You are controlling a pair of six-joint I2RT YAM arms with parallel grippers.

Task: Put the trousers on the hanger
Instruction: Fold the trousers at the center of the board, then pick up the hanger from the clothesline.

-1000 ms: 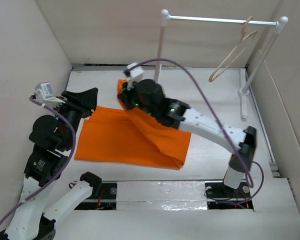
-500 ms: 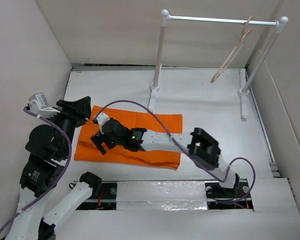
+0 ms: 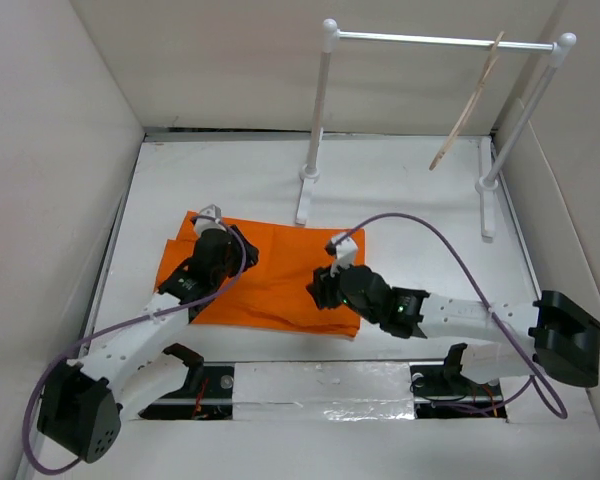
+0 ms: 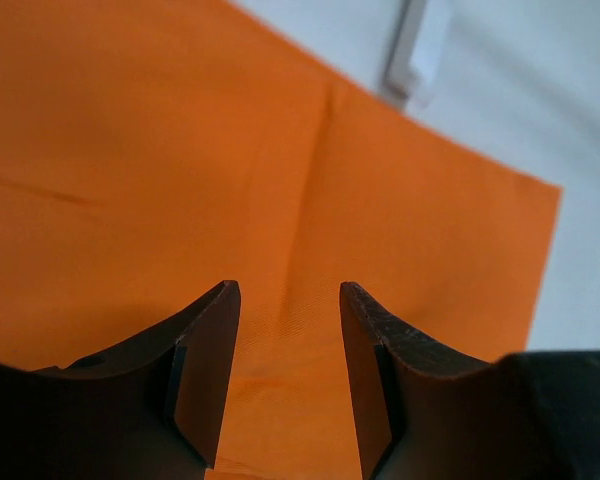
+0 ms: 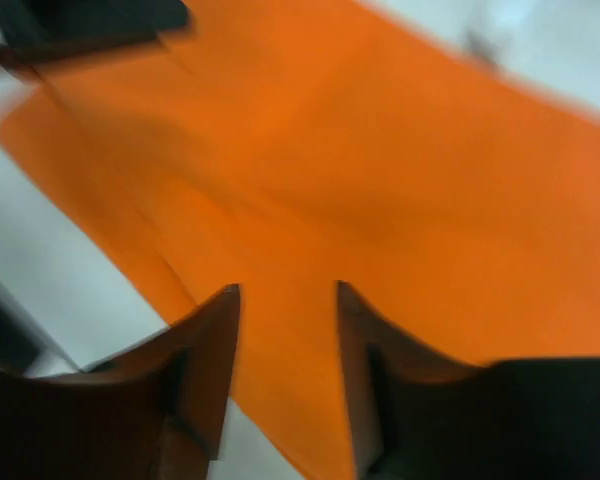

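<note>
Even, diffuse white light fills the overhead view, sharp throughout, with only faint soft shadows. The left wrist view is rather dim and softly blurred, with only the gripper fingers crisp; the right wrist view is smeared by motion blur, the trousers (image 5: 380, 150) streaked and soft-edged

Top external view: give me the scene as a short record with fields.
trousers: orange, lying flat on the table
hanger: hanging on the white rail, nothing on it
left arm: jaws apart, low over the trousers
right arm: jaws apart, low over the trousers near their edge
task: trousers not yet on hanger
</note>
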